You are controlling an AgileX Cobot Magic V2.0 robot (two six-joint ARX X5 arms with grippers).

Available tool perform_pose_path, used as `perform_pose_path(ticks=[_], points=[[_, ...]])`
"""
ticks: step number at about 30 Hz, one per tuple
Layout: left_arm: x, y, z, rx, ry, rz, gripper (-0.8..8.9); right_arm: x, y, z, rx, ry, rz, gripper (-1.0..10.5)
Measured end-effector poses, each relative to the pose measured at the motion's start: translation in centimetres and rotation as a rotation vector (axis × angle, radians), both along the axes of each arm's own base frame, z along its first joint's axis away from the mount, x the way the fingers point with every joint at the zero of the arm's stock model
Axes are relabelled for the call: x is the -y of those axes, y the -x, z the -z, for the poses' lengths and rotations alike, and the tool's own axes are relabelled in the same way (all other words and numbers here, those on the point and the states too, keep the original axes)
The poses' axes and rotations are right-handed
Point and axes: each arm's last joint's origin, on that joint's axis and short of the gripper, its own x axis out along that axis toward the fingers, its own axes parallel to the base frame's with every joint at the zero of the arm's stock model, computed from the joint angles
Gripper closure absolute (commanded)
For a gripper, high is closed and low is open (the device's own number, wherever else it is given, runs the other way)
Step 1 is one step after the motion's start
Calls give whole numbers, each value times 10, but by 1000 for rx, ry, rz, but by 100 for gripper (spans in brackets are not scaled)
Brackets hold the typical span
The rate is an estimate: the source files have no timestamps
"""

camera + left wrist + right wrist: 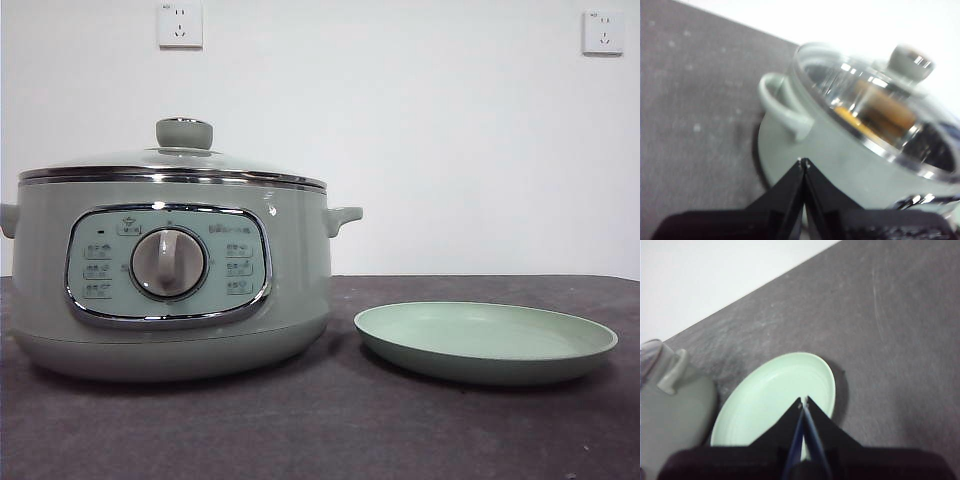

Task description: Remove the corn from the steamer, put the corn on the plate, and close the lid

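The sage-green steamer (170, 270) stands at the left of the table with its glass lid (175, 160) on, knob (184, 132) upright. Through the glass in the left wrist view, the yellow-orange corn (879, 111) lies inside the steamer (830, 150). The pale-green plate (486, 342) sits bare to the right of the steamer. My left gripper (803, 161) is shut, held back from the steamer and pointing toward its handle side. Shut as well, my right gripper (804, 400) is held back short of the plate (770, 395). Neither arm shows in the front view.
A dark grey table (320, 430) carries everything. A white wall with two sockets (180, 25) rises behind. Bare tabletop (890, 340) lies beyond the plate, and more of it stretches to the steamer's outer side (695, 100).
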Motion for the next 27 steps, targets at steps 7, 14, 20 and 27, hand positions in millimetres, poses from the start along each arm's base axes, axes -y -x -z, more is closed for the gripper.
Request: perform_pose_path(ticks=[7,14,20,27], points=[[0,11,-33,3,-40,13,821,-2,-8,-42,-15,64,-58,958],[0,11,-80,16,-101,29,822,-8,-24,-81,-18,101,-181,958],[2,-2,-118,-21,-158,120,821,-14,-41,-101,-32,156,-347,946],[8,-30,-144,-91,-179,275,812,-20,-62,-111,-81,174,-481,794]])
